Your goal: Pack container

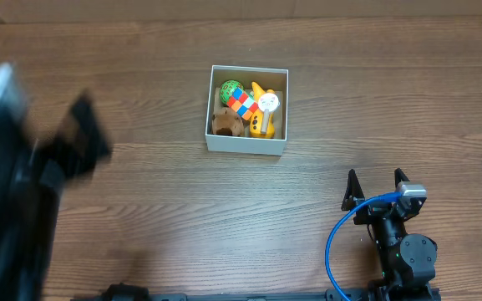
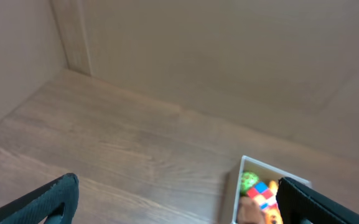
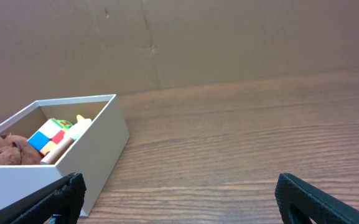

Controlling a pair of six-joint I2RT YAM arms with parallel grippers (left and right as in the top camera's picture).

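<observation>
The container (image 1: 246,145) is a white-walled square box near the table's middle back. Inside lie a green ball (image 1: 230,88), a multicoloured cube toy (image 1: 241,104), a brown plush (image 1: 226,124) and a yellow toy with a white face (image 1: 265,113). My left gripper (image 1: 78,138) is open and empty, raised and blurred at the far left, well away from the box. In the left wrist view the box (image 2: 232,193) sits at the lower right between the jaws (image 2: 179,202). My right gripper (image 1: 376,188) is open and empty at the front right. The right wrist view shows the box (image 3: 95,146) at the left.
A blue cable (image 1: 337,242) loops beside the right arm. A cardboard wall (image 3: 185,43) stands behind the wooden table (image 1: 140,217).
</observation>
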